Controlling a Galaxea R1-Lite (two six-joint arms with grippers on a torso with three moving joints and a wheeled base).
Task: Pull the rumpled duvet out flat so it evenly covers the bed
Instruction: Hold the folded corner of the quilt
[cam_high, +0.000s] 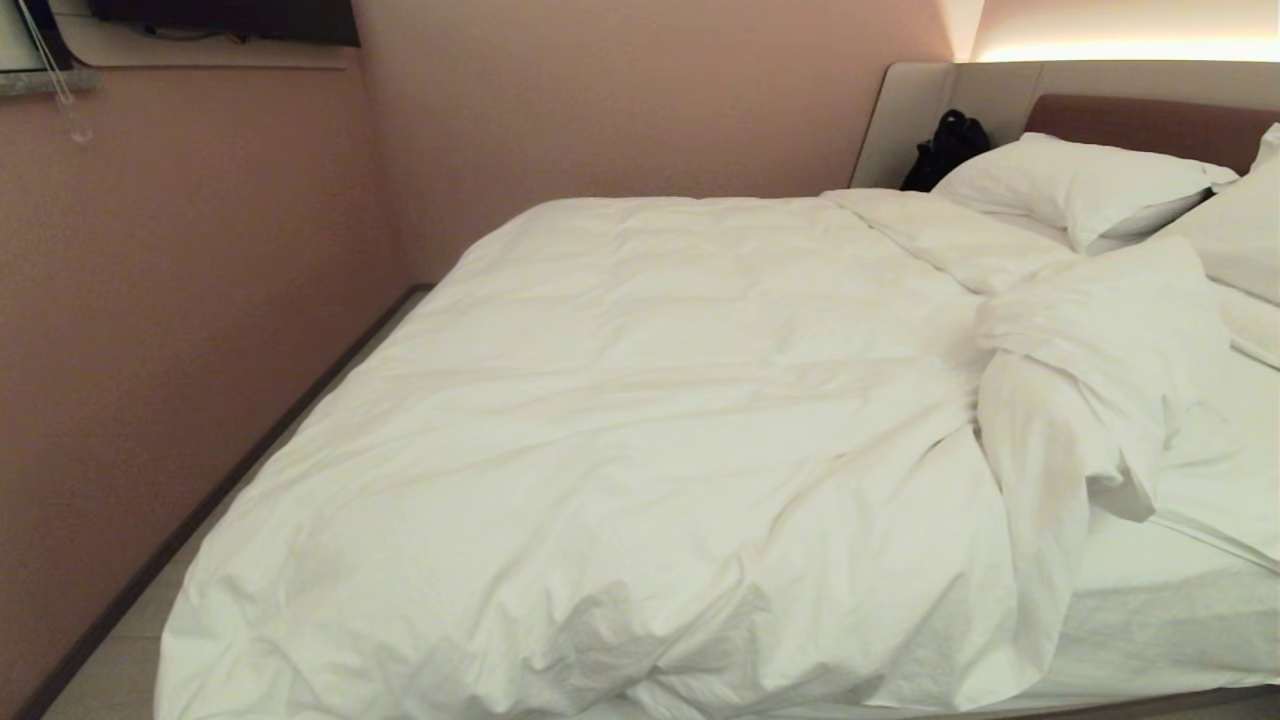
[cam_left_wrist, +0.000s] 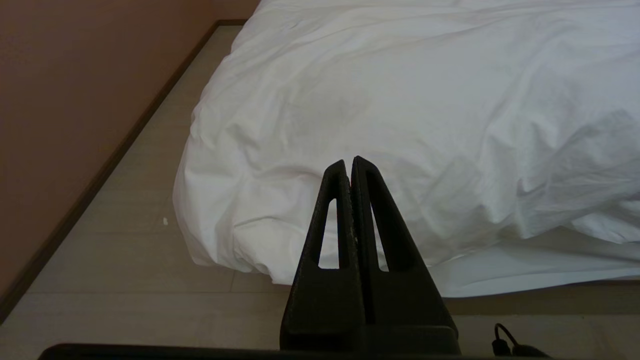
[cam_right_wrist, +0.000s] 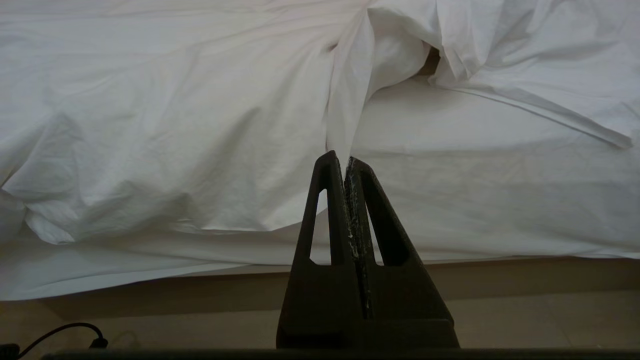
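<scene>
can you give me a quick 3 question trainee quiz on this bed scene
1. True or false: the duvet already covers the whole bed.
2. Which side of the bed shows bare sheet, going by the head view? A) the left B) the right C) neither
3. Fill in: the black bag sits beside the ____, against the headboard.

Key:
1. False: it is bunched and folded back on the right.
2. B
3. pillow

Extra note: the left tool and right tool are both shut, holding nothing, off the near edge of the bed.
</scene>
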